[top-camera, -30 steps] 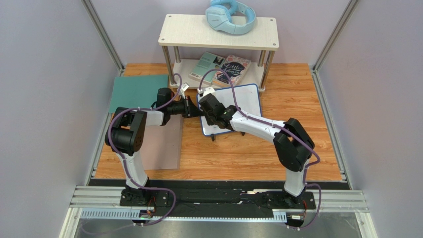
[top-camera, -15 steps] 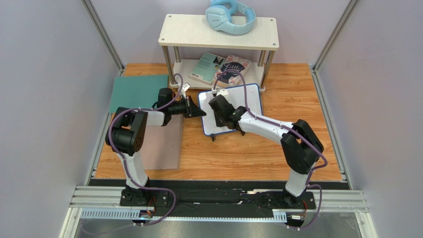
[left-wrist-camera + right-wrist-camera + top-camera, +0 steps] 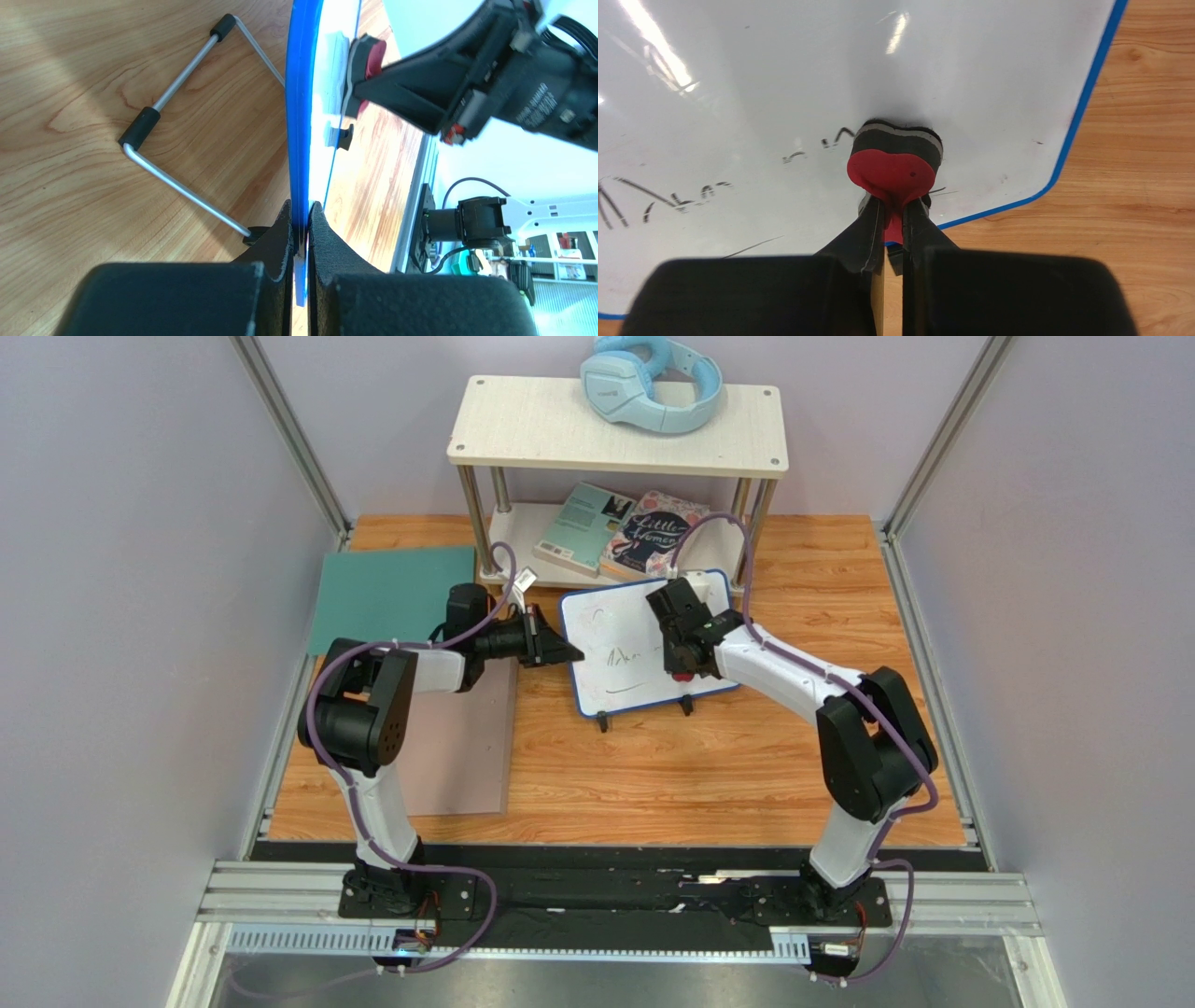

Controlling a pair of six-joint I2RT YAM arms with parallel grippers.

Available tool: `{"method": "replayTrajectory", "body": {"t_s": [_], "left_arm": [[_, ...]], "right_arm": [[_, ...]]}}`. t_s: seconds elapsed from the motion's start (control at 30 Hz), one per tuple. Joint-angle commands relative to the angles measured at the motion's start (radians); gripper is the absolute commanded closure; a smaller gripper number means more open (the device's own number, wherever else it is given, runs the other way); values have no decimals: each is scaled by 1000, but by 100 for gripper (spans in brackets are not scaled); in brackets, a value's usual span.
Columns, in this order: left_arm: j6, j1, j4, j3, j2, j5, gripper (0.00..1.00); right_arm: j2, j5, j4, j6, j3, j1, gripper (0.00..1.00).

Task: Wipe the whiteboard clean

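Here the left gripper (image 3: 300,210) is clenched on the blue frame of the whiteboard (image 3: 302,105), which stands edge-on straight ahead of its fingers, evidently to stop the board sliding on its wire stand (image 3: 186,192). The right gripper (image 3: 892,210) grasps a red eraser (image 3: 896,164) by its back, with the felt pressed flat to the white face just beyond its fingertips. Marker strokes (image 3: 668,199) lie to its left, so the wiping looks unfinished.

A book on the shelf reads "Little Women"; the whiteboard (image 3: 773,84) scribbles (image 3: 675,199) are unreadable
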Motion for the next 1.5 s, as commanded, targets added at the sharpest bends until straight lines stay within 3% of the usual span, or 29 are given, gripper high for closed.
{"method": "replayTrajectory", "body": {"t_s": [0.0,0.2,0.47,0.67,1.13,1.47], "left_arm": [[49,15,11,-4,2,-52,100],[49,15,10,-1,5,-49,100],[52,14,8,1,7,-44,100],[52,12,8,2,7,-41,100],[53,12,7,4,7,-40,100],[52,12,11,2,7,-40,100]], "right_arm": [[34,133,-22,-17,-19,-75,100],[38,77,-8,-43,-1,-98,100],[31,-32,47,-121,8,-37,100],[77,-155,40,-195,120,17,100],[293,-180,-63,-200,378,273,100],[319,-106,-69,-188,369,294,100]]}}
